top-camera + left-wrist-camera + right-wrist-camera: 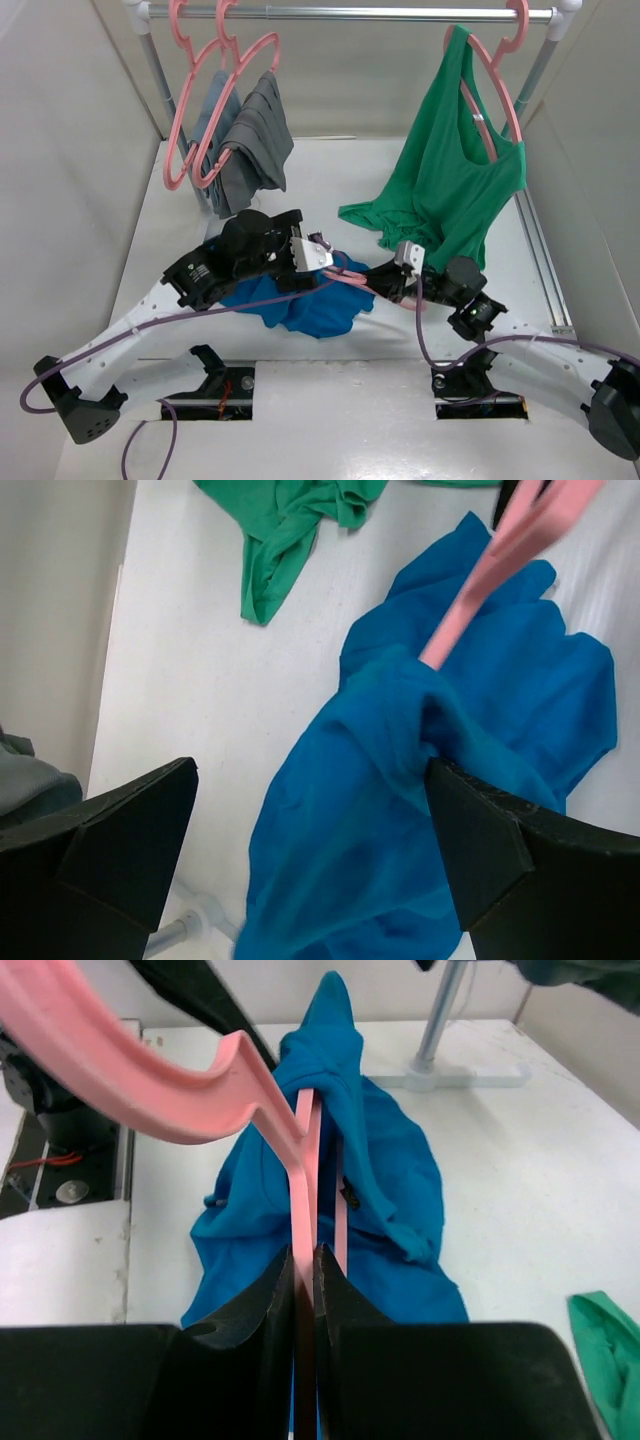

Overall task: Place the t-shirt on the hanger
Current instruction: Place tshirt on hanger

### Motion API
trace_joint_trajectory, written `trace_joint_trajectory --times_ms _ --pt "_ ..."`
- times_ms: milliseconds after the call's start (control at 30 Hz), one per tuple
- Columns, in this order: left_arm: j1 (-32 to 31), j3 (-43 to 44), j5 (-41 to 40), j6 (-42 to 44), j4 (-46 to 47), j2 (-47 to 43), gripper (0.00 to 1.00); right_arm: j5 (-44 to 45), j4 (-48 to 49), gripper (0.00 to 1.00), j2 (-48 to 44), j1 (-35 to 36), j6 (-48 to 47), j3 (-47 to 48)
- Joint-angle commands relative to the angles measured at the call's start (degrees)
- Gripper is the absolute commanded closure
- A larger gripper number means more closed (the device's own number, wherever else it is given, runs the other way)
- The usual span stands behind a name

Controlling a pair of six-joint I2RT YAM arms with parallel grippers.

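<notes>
While the right pincer is clamped on the pink hanger, one arm of it running into a fold of the blue t-shirt crumpled on the worktop, the left pincer stands wide, holding nothing, fabric between its jaws. Advice: grip near the collar, draw cloth along the hanger's shoulder, hanger held steady.

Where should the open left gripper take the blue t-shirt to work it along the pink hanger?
Probably the raised fold of the t-shirt, bunched where the hanger enters it, coming from above. That ridge stands up off the table, so the left gripper can pinch fabric there.
</notes>
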Motion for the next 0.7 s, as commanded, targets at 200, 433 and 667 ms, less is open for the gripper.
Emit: trace_joint_trajectory --times_ms 200,433,667 --pt "-0.5 4.0 11.8 -5.0 -3.1 -10.4 0.27 4.7 -11.0 1.0 1.3 -7.1 0.9 6.2" --pt "-0.5 -4.6 11.1 -9.9 -4.5 -6.6 0.43 3.7 -11.0 1.0 0.8 -7.1 0.9 7.3" --pt "-0.5 -7.2 9.0 -16.9 2.0 -6.0 0.28 6.0 -11.6 1.0 -1.7 -7.1 1.5 7.3"
